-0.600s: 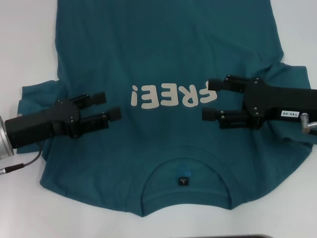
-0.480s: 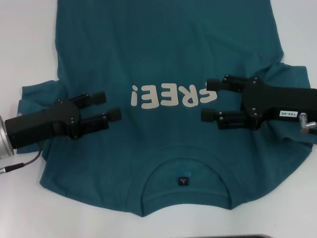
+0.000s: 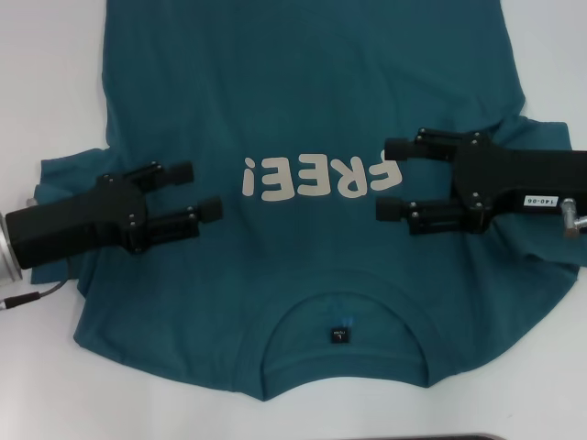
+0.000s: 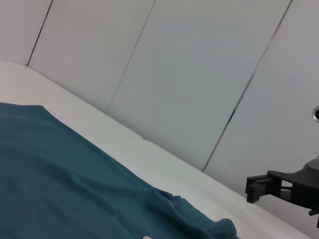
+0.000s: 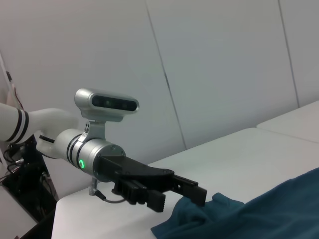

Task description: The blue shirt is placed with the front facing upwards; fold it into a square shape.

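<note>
I see blue shirt (image 3: 303,110) running top-bottom of frame; left gripper (image 3: 204,192) mid-left, right gripper (image 3: 392,179) mid-right, both agape above chest (neither nearer), sleeves outboard.

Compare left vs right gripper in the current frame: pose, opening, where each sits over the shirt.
The left gripper points inward and slightly away from the robot, beside the "!" end of the lettering; the right gripper points almost level, at the "F" end. The left gripper's fingers stand closer together; the right gripper's gap is wider. The left gripper's body covers the left sleeve, the right gripper's the right sleeve. Both are open, empty, and facing each other over the blue shirt at chest level.
</note>
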### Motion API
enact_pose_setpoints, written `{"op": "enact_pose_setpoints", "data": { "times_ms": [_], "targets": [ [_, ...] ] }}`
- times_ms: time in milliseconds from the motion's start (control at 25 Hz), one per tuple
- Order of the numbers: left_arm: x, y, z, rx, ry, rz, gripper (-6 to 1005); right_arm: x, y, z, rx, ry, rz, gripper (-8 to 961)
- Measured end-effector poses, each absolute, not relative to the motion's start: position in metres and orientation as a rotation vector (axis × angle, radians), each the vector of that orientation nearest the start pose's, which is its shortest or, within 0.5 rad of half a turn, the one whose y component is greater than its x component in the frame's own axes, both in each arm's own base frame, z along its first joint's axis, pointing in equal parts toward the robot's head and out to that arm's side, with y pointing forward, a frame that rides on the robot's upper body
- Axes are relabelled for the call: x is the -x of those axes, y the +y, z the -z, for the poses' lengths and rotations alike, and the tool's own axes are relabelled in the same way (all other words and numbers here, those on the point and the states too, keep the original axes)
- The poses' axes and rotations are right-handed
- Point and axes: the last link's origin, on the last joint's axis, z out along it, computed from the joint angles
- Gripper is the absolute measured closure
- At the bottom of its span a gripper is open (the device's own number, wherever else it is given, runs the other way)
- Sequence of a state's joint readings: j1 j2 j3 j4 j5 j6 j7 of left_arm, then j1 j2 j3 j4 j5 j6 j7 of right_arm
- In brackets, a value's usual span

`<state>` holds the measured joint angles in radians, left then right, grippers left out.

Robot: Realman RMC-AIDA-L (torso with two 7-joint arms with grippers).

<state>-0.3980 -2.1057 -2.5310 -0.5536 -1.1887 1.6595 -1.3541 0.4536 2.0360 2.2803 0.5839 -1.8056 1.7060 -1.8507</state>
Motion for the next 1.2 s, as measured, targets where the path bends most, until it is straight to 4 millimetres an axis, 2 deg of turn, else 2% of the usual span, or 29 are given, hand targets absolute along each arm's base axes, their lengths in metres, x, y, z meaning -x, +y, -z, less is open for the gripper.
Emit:
{"op": "enact_pose_setpoints", "data": {
  "times_ms": [160,320,680,920,1200],
  "targets": [
    [0.292,0.280,0.002,2.604,-0.909,0.921,166,-0.261,0.295,0.002,2.831,0.553,-0.908,37],
    [0.298,0.284,-0.017,2.543,-1.043,0.888,175,-0.260,0.297,-0.001,2.824,0.560,-0.911,38],
    [0.331,0.289,-0.050,2.302,-1.386,0.788,195,-0.256,0.299,0.001,2.830,0.550,-0.916,38],
    [0.352,0.288,-0.061,2.206,-1.423,0.709,208,-0.257,0.299,-0.001,2.822,0.578,-0.918,38],
    [0.362,0.285,-0.066,2.210,-1.431,0.604,224,-0.257,0.301,-0.003,2.813,0.586,-0.921,38]
  ]
}}
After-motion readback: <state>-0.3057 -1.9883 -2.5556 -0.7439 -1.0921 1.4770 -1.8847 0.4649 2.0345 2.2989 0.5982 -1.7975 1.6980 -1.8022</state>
